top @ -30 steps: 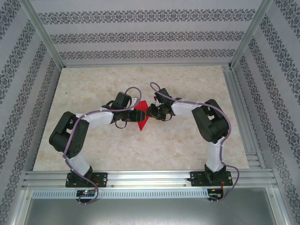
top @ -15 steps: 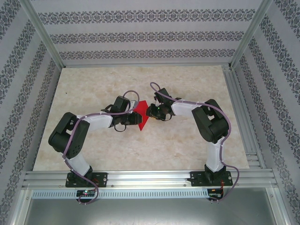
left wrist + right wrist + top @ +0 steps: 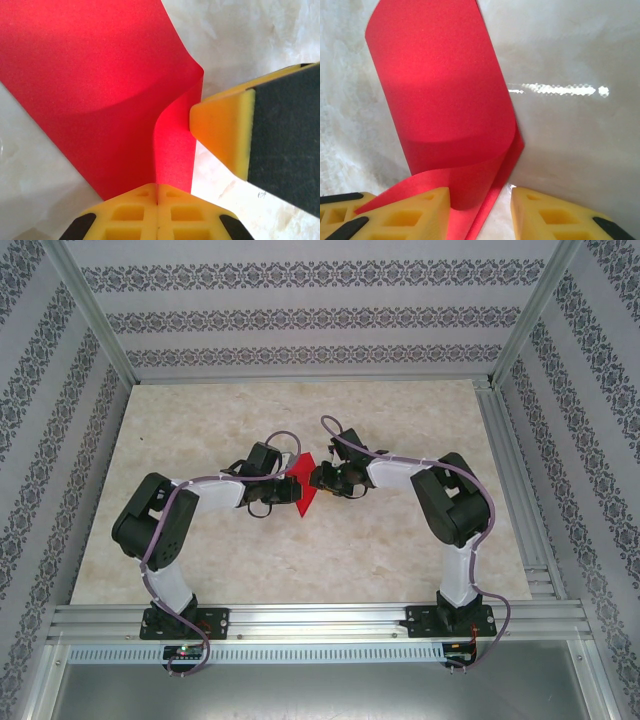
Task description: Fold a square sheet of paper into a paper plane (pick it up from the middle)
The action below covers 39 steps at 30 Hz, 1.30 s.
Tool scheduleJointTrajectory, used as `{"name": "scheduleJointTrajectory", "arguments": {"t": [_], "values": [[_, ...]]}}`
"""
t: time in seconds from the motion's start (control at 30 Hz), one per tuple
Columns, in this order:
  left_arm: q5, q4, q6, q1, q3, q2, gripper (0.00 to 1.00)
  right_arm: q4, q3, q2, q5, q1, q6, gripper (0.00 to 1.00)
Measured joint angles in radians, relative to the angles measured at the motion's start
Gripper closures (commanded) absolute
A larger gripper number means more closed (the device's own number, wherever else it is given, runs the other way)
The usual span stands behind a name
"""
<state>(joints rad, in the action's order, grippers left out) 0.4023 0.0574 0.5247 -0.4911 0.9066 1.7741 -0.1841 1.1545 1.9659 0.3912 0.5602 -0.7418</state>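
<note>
Moved: left gripper (image 3: 157, 200) is sitting a little lower than a second ago, its jaws now closed. The left arm's elbow (image 3: 150, 525) is swinging slightly inward, and the right arm is hardly shifting.
Left claw: its two yellow fingers are pressing flat together, pinching a curled-up flap of the red sheet between them.
Right claw: right gripper (image 3: 480, 212) is standing partly open with its jaws apart. The sheet's near edge is running down into the gap and lying against the inner side of one finger (image 3: 410, 212), not clamped.
Sheet: it is lying at the middle of the table between the two grippers, with the left claw at its 9 o'clock and the right claw at its 3 o'clock. One part is lying flat on the surface while another is bowing up in a soft curve.
Surface: pale marbled tabletop (image 3: 400, 420) is gleaming, catching a streak of light (image 3: 555, 90) beside the sheet in the right wrist view.
Room: walls with grey flowered stripes (image 3: 300, 315) are closing in at 9, 12 and 3 o'clock. Aluminium posts (image 3: 88, 315) are rising at the far corners, and a slotted aluminium rail (image 3: 320, 618) is running along the 6 o'clock edge, carrying both arm bases.
</note>
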Motion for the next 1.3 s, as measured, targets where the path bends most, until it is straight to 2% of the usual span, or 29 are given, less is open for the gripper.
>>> {"name": "scheduleJointTrajectory", "arguments": {"t": [0.27,0.73,1.3], "values": [[0.0,0.016,-0.011,0.0,0.011,0.008,0.93,0.033,-0.034,-0.079,0.029,0.0,0.005,0.62],[0.0,0.018,-0.019,0.0,0.011,0.021,0.94,0.068,-0.043,-0.083,0.079,0.001,0.007,0.83],[0.001,0.018,-0.019,0.0,0.011,0.037,0.94,0.072,-0.037,-0.01,0.12,0.016,0.007,0.88]]}}
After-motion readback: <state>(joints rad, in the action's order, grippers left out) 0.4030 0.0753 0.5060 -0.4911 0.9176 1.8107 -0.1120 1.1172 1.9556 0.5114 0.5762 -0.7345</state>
